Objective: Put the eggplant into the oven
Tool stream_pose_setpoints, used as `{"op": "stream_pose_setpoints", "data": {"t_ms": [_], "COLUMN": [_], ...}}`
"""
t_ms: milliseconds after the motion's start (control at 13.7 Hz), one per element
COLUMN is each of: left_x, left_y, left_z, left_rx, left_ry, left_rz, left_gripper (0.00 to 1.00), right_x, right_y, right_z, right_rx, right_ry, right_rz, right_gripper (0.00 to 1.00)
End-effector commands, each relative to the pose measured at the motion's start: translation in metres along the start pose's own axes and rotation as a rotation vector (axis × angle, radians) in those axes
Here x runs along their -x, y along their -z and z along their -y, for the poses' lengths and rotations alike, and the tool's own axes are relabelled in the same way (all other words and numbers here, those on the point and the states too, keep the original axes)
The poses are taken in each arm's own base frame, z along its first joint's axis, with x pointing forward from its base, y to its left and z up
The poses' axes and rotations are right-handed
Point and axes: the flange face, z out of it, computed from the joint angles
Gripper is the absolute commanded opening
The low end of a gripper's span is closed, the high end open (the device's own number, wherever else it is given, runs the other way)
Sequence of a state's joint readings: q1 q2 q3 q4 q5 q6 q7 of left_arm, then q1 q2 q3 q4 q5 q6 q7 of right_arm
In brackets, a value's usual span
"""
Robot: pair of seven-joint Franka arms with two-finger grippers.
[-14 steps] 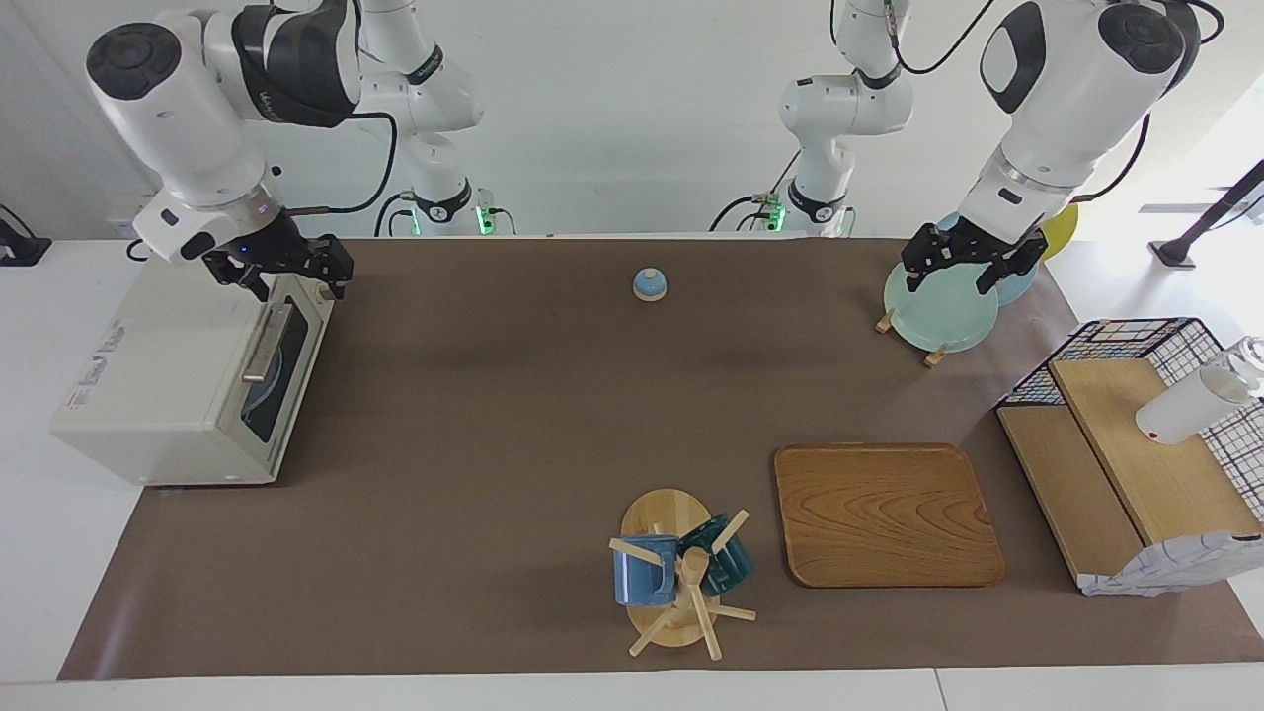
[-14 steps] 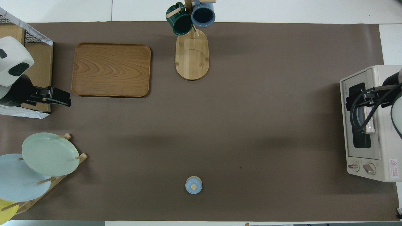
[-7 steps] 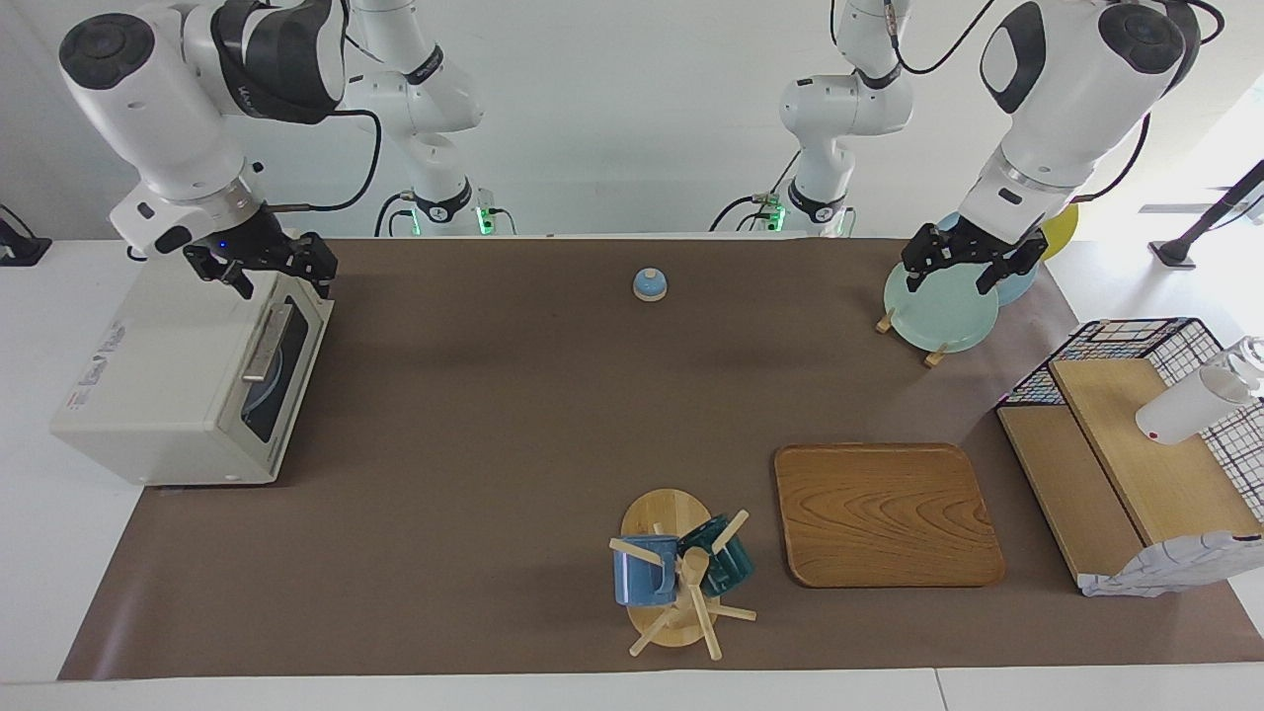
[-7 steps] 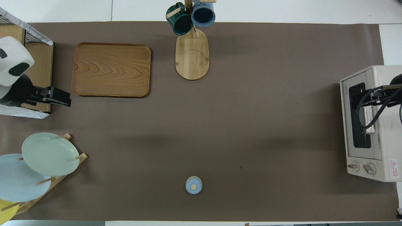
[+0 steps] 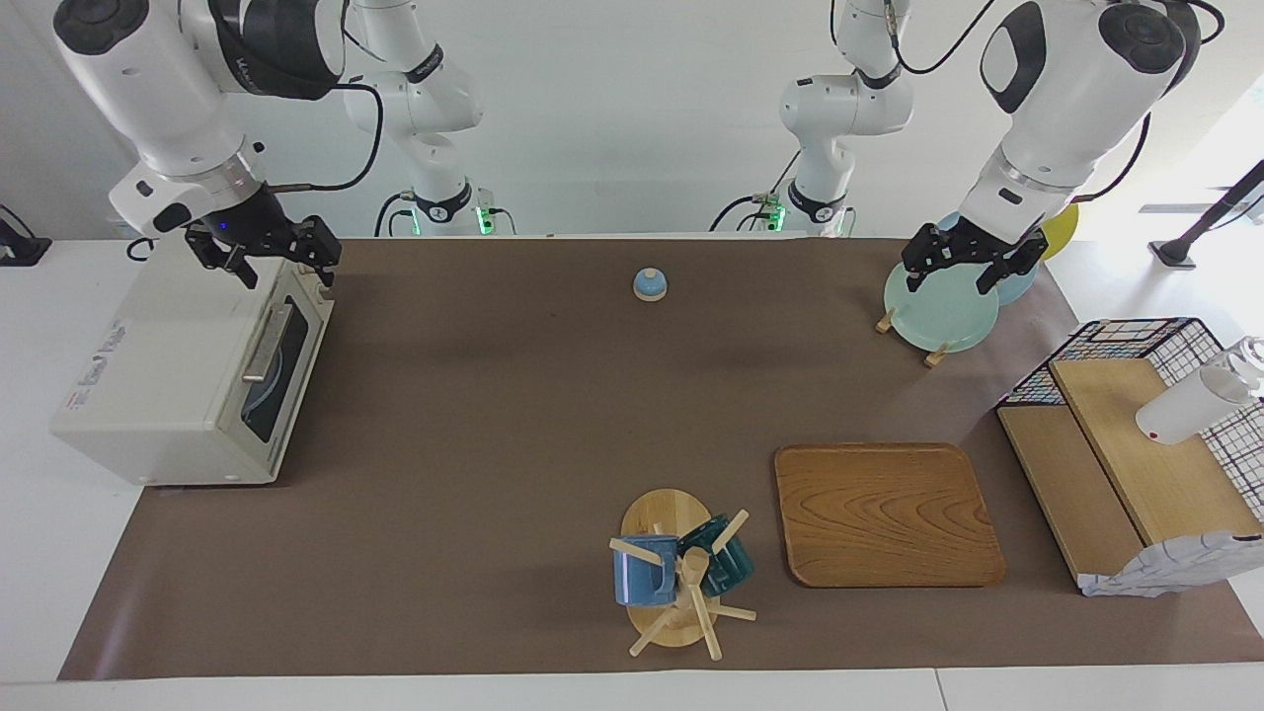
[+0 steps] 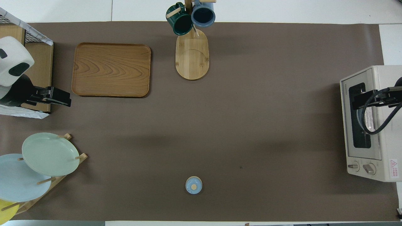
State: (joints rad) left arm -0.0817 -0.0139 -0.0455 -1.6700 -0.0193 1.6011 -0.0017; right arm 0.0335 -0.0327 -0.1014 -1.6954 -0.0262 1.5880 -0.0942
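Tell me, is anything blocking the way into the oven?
Yes: the oven door is shut. The right gripper hangs open over the oven's top edge. No eggplant is in view. The left gripper waits clear of the plate rack.

Oven (image 5: 188, 380) door shut; brown mat (image 5: 513, 415) before it bare; mug rack (image 5: 676, 578) well apart.

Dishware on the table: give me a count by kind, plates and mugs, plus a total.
Plates: 3, standing in the rack: green, blue, yellow.
Mugs: 2, hanging on the mug tree: dark green, blue.
Total: 5.
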Motion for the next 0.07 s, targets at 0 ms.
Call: {"op": "stream_pose_setpoints", "data": {"t_ms": [0], "left_x": [0.0035], "left_y": [0.0057], "left_z": [0.0045], "left_rx": [-0.013], "left_ry": [-0.005], "left_rz": [0.005], "left_gripper": [1.00], "right_x": [0.0025], "right_y": [0.0024], "right_z": [-0.0007], "right_rx": [-0.023], "right_ry": [-0.007], "right_rz": [-0.012], "right_gripper": [1.00]}}
